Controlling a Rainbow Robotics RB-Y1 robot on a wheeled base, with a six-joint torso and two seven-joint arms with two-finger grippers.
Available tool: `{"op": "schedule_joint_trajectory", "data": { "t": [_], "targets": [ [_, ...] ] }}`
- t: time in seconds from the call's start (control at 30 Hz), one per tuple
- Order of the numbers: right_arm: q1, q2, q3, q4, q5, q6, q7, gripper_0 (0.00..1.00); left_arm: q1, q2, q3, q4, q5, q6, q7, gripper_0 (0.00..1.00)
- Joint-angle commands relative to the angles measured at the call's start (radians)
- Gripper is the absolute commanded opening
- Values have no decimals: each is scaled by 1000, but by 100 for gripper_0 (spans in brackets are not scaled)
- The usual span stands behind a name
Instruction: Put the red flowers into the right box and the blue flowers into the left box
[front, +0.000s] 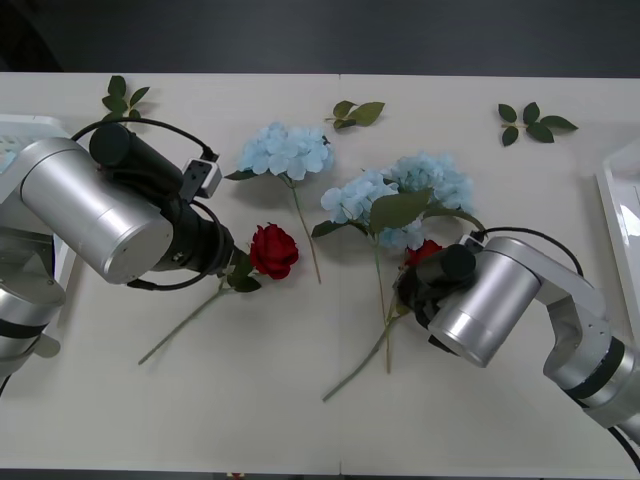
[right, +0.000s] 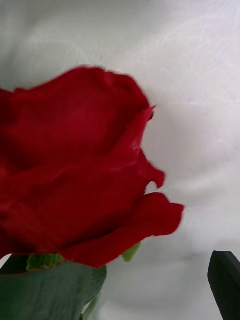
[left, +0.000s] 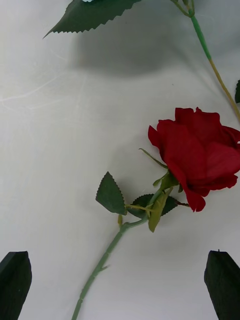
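Two blue flowers, two red flowers, both my arms low over the table.

Blue flowers (front: 285, 150) and (front: 400, 195) lie mid-table; one rose (front: 273, 250) lies before my open left gripper (left: 120, 280), another (right: 75, 170) fronts my right gripper (front: 410, 290), grip unclear.

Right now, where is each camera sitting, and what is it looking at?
Front view: from above the arms, looking down at the white table; both silver arms show, with blue flowers and a red rose between them.
Left wrist view: on the left arm, looking down at that red rose; the left tool has black fingers spread open.
Right wrist view: on the right arm, very near another red rose; one black finger shows.
Shared: the front and left wrist views see the same rose.
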Motion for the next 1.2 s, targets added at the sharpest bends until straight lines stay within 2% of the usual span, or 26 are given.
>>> {"op": "schedule_joint_trajectory", "data": {
  "t": [0.03, 0.2, 0.4, 0.47, 0.83, 1.2],
  "targets": [
    [3, 20, -8, -10, 6, -5, 78, 100, 0, 39, -21, 27, -1, -23, -115, 100],
    [3, 24, -8, -10, 3, -4, 85, 100, -21, 40, -62, 122, 6, -95, -182, 100],
    [3, 24, -10, -10, 5, -4, 91, 86, -47, 40, -127, 206, 7, -164, -185, 100],
    [3, 25, -10, -10, 5, -4, 94, 79, -62, 40, -151, 240, 7, -187, -187, 100],
    [3, 28, -10, -10, 5, -4, 99, 59, -101, 40, -222, 309, 7, -241, -188, 100],
    [3, 33, -6, 15, 5, -38, 102, 54, -133, 26, -268, 384, 9, -290, -188, 100]
  ]
}}
